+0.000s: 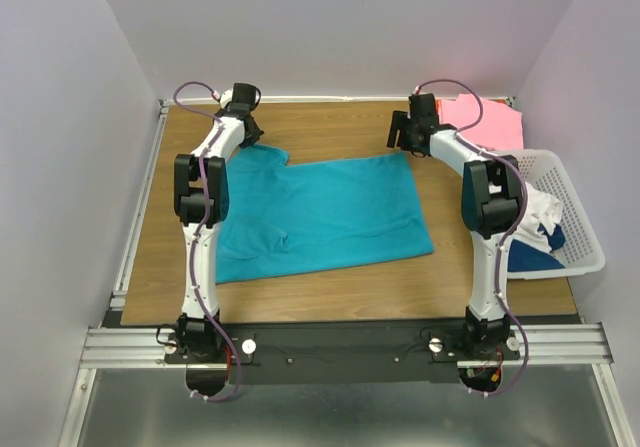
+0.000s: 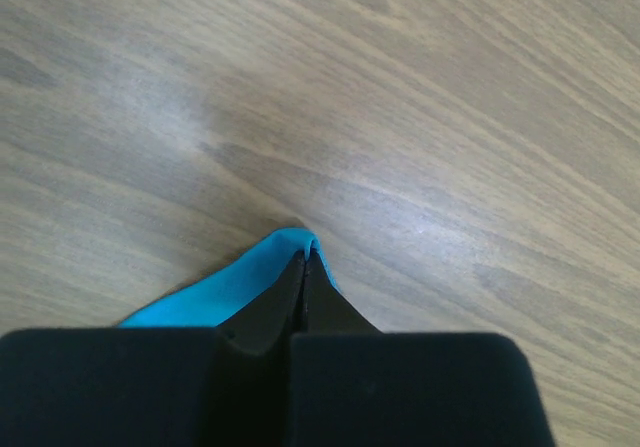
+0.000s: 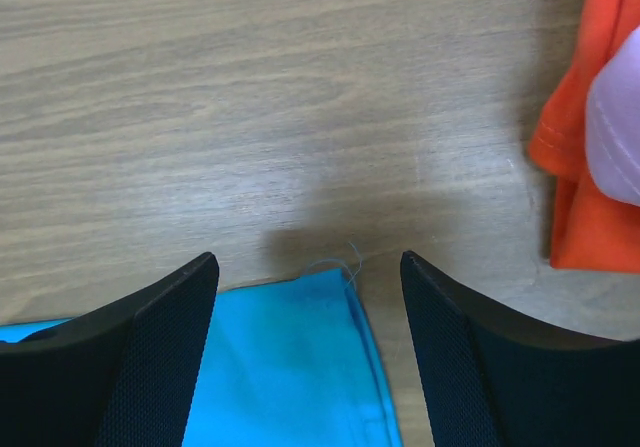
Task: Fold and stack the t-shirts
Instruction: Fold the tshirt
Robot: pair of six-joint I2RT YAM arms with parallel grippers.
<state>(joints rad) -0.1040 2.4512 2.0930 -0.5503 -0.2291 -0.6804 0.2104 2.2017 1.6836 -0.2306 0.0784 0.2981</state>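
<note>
One teal t-shirt (image 1: 320, 217) lies spread flat in the middle of the table (image 1: 330, 127), its body toward the right and one sleeve reaching to the far left. The left gripper (image 1: 247, 127) is at that sleeve; in the left wrist view its fingers (image 2: 325, 302) are pressed together with a small fold of the teal cloth (image 2: 230, 292) pinched between them, just above the wood. The right gripper (image 1: 400, 132) hangs over the far right corner of the shirt. In the right wrist view its jaws stand wide apart with nothing between them, and the corner of the shirt (image 3: 290, 367) with a loose thread (image 3: 345, 259) lies below the gap. One white lattice basket (image 1: 580, 227) stands at the right edge of the table. It holds white cloth (image 1: 540, 207) and dark blue cloth (image 1: 535, 252), and I cannot tell how many pieces each one is. In the far right corner a pink shirt (image 1: 485, 119) lies on top of an orange-red shirt (image 3: 585, 167), near the right gripper but apart from the teal one. Bare wood is free along the far edge, on the left side and in front of the shirt. Two arms and five colours of cloth can be counted.
</note>
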